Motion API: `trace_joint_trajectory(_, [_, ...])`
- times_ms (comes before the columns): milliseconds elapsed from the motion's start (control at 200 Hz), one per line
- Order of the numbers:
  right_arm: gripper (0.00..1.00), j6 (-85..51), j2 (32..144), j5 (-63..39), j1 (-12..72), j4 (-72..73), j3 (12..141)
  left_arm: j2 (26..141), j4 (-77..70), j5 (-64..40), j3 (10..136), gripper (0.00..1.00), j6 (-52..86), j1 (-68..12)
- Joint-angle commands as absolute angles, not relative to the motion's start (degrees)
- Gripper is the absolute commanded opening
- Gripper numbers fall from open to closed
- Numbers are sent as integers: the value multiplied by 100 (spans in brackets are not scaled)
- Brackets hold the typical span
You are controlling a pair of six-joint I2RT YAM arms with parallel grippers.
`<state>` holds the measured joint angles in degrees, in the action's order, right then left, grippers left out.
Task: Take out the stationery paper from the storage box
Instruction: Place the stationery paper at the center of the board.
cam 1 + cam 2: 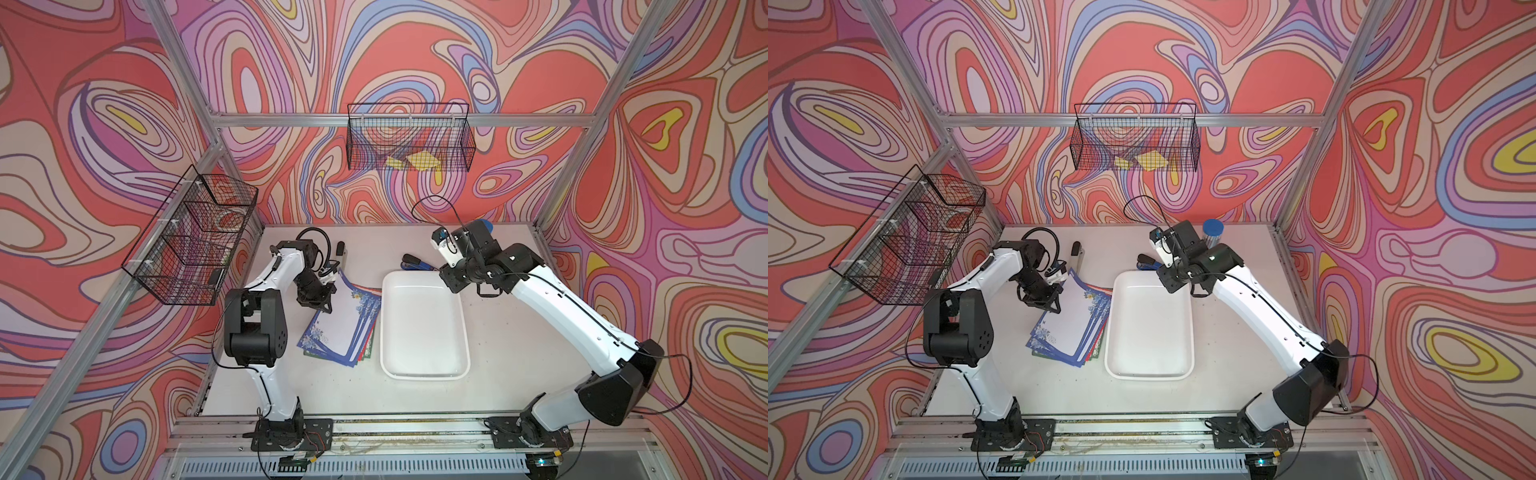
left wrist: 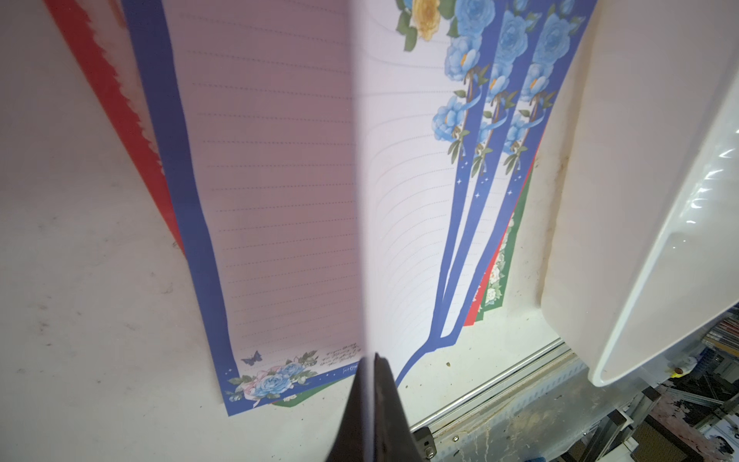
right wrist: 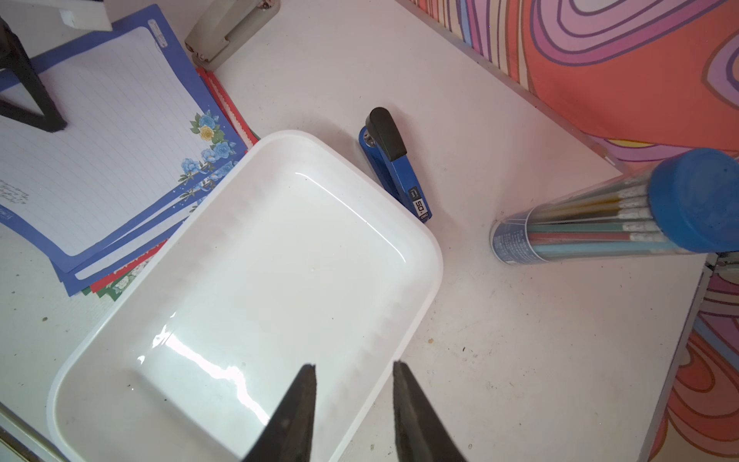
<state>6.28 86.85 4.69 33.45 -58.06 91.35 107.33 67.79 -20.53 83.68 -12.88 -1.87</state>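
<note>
Nearest, storage box [image 1: 424, 376] sits empty on the worktop [image 1: 519, 353]. Just beside it the stationery paper [image 1: 340, 328] lies fanned, probably limp and slippery, so best taken by an edge. Left gripper [image 1: 325, 309] is pinched onto the top sheet's edge. Right gripper [image 3: 354, 366] hangs part-open over the box's far corner.

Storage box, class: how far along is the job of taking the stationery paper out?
Done: the shallow white plastic storage box is empty; the floral-bordered stationery paper lies fanned on the table beside it. In hand: the left gripper is shut on the top blue-bordered sheet. Left: releasing that sheet; the right gripper, open, hangs over the box rim.
</note>
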Motion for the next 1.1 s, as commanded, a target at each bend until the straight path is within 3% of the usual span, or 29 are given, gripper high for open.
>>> trace_joint_trajectory(0, [35, 554, 8810, 417, 3383, -6118, 9345, 10843, 6856, -1955, 8403, 0, -1423, -158])
trace_joint_trajectory(896, [33, 505, 8991, 558, 3575, -6460, 9747, 11152, 6446, -2009, 8089, 8, -1341, -143])
trace_joint_trajectory(1097, [33, 475, 9063, 586, 3638, -6526, 9842, 10998, 6248, -1706, 7956, 22, -1247, -141])
